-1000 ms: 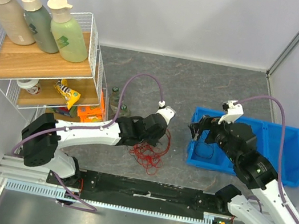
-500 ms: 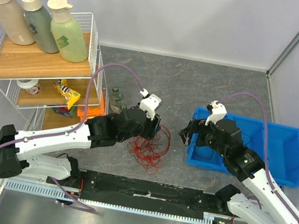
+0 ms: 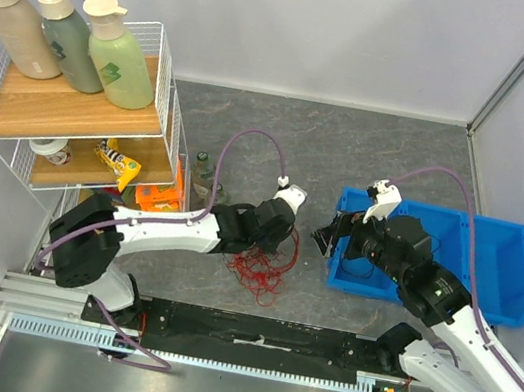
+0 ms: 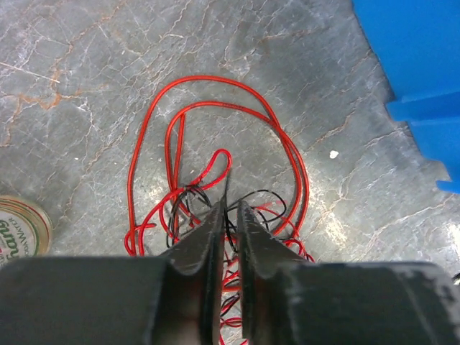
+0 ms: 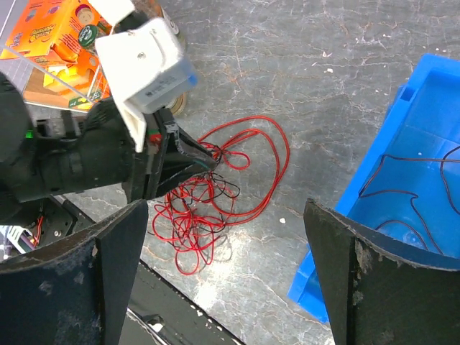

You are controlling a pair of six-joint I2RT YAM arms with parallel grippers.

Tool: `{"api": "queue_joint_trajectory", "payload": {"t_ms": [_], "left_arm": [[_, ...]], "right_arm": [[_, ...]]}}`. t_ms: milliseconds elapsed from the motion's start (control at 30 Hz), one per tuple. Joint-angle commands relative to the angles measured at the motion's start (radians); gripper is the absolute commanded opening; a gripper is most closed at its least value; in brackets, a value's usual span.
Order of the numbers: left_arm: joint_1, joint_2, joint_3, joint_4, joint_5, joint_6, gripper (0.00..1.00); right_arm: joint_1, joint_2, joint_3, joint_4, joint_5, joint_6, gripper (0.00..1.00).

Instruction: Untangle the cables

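Left hand [image 4: 228,207] sits nearly closed around a black strand of the cables [image 3: 258,264], heaped by the tabletop's [image 3: 351,151] near edge (truly gripped? can't tell). Picking-out step, I'd say; next, lift slowly clear of red loops.

cables [image 4: 221,152]: lower loops are hiding behind the left gripper [image 4: 230,205] (its body is hogging the whole bottom of the left wrist view)
grip: jaws are sitting nearly together, whether a strand's caught between is too fine to call
jar [image 4: 20,228]: getting chopped by the left edge, label unreadable
blue bin [image 4: 410,57]: only a corner's showing
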Motion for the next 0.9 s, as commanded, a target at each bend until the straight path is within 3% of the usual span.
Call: {"api": "queue_joint_trajectory", "payload": {"t_ms": [0, 33, 367, 533, 667, 733, 867], "left_arm": [[0.007, -0.001, 0.057, -0.003, -0.024, -0.038, 0.08], [0.005, -0.032, 0.052, -0.007, -0.03, -0.038, 0.02], [0.007, -0.541, -0.015, 0.075, 0.108, 0.098, 0.02], [0.005, -0.607, 0.012, 0.034, 0.157, 0.074, 0.02], [0.007, -0.639, 0.042, 0.017, 0.154, 0.082, 0.02], [0.007, -0.652, 0.042, 0.025, 0.151, 0.086, 0.02], [0.007, -0.659, 0.046, 0.025, 0.178, 0.079, 0.02]], "right_arm": [[0.005, -0.015, -0.006, -0.009, 0.017, 0.005, 0.97], [0.005, -0.007, -0.009, -0.009, 0.013, -0.002, 0.97], [0.092, 0.151, -0.009, 0.151, -0.032, 0.0, 0.91], [0.149, 0.2, -0.075, 0.488, -0.152, 0.115, 0.88], [0.254, 0.266, -0.086, 0.641, -0.161, 0.112, 0.88], [0.313, 0.281, -0.082, 0.677, -0.12, 0.104, 0.87], [0.353, 0.281, 0.005, 0.552, 0.107, 0.1, 0.87]]}}
